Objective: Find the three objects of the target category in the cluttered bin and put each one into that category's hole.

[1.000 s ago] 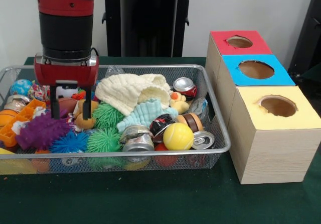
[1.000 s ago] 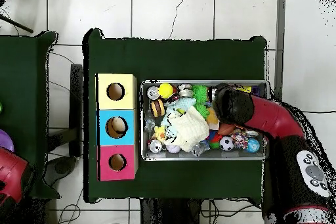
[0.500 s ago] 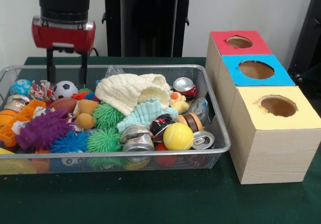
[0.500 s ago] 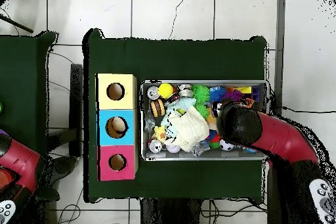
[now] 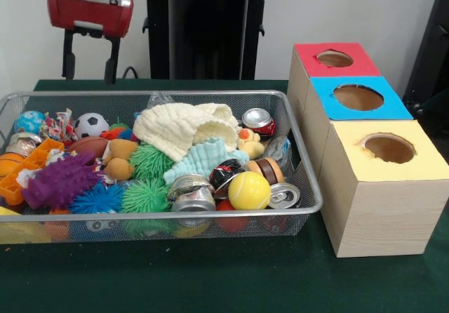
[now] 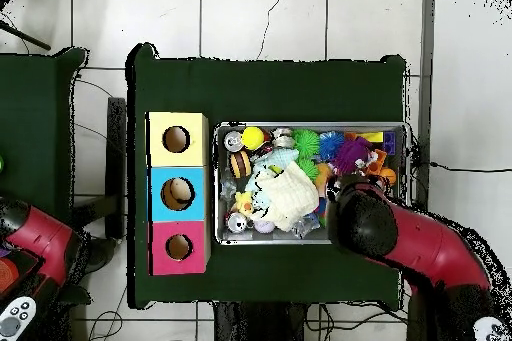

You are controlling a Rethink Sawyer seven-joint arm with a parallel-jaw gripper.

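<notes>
While the gripper (image 5: 88,64) hangs clear above the bin (image 5: 295,151) at its 10 o'clock corner, fingers (image 5: 69,53) are spread apart w/ nothing between them — empty, no pick in hand. Judging by that, it's between grasps, parked high so it won't snag the clutter.

Target category isn't stated, so can't say which 3 objs count. Candidates all sit in the bin: crushed cans (image 5: 193,194) at 6 o'clock near the front rim, another can (image 5: 258,121) at 1 o'clock, yellow ball (image 5: 249,190) just beside the front cans, spiky green ball (image 5: 145,196) and purple spiky toy (image 5: 57,183) toward 8–9 o'clock, soccer ball (image 5: 90,124) at 10. Cream cloth (image 5: 186,127) drapes over the middle and prob hides stuff under it.

Boxes sit at 3 o'clock of the bin on the worktop (image 5: 210,278), touching in a row: red box (image 5: 335,60), blue box (image 5: 359,97), yellow box (image 5: 389,148). Overhead shows something pale already inside the blue hole (image 6: 177,193); other two look empty.

Risk: cans half buried, fingers could slip off dented sides.
</notes>
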